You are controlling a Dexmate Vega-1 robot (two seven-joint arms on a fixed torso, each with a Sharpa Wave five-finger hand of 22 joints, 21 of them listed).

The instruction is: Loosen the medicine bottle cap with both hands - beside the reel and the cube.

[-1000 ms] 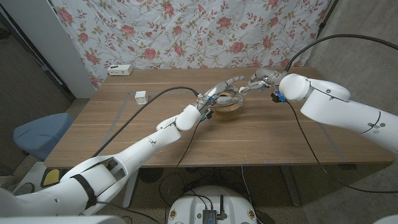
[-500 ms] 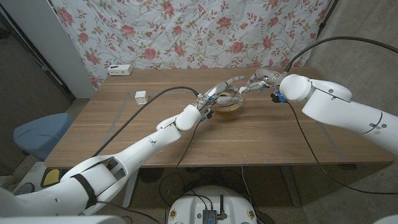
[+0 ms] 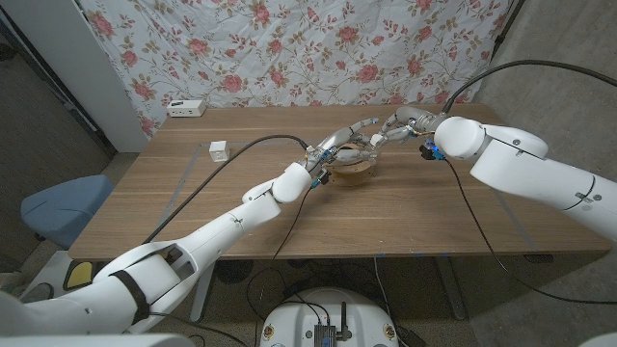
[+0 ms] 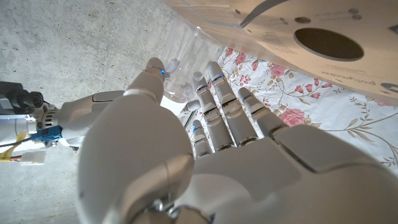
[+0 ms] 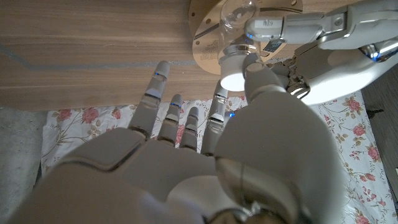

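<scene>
While the left hand [image 3: 349,145] grips the clear medicine bottle [image 5: 239,15] above the reel [image 3: 353,170] toward the table's far edge, the right hand [image 3: 397,127] pinches its white cap [image 5: 233,71]; that bottle might slip and twist.

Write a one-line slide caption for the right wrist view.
Right hand pinches the white cap of a clear bottle held by the left hand above the reel.
</scene>
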